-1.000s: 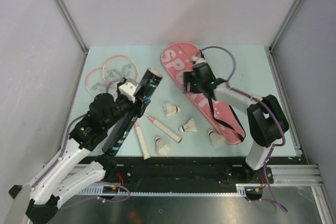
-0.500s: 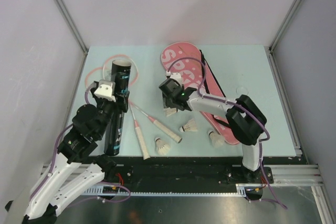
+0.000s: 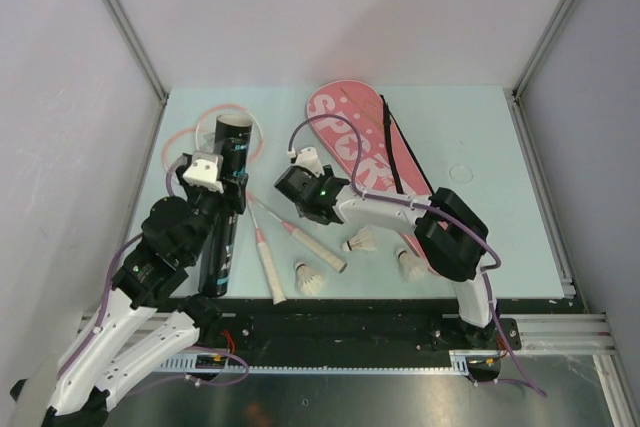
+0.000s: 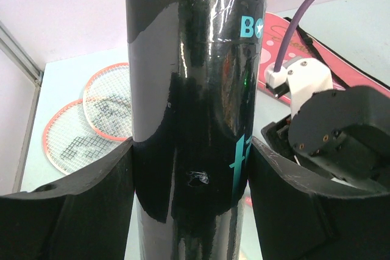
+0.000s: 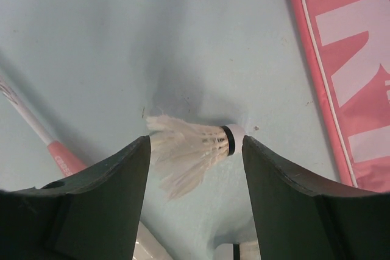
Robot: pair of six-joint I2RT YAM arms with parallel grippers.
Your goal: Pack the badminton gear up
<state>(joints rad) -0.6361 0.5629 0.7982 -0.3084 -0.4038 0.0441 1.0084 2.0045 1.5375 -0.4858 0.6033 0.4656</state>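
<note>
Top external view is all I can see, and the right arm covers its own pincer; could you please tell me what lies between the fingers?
Observer: A white shuttlecock lies on its side between the right pincer's open fingers.
Operator: Which way does its cork point?
Observer: Toward the pink bag, away from the racket.
Operator: Is the left pincer gripping the black tube?
Observer: Yes, both fingers press the black tube's sides.

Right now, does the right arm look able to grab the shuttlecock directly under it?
Probably yes. The shuttlecock lies on the table between the right arm's open jaws, nothing over it; the racket and pink bag sit off to the sides.
</note>
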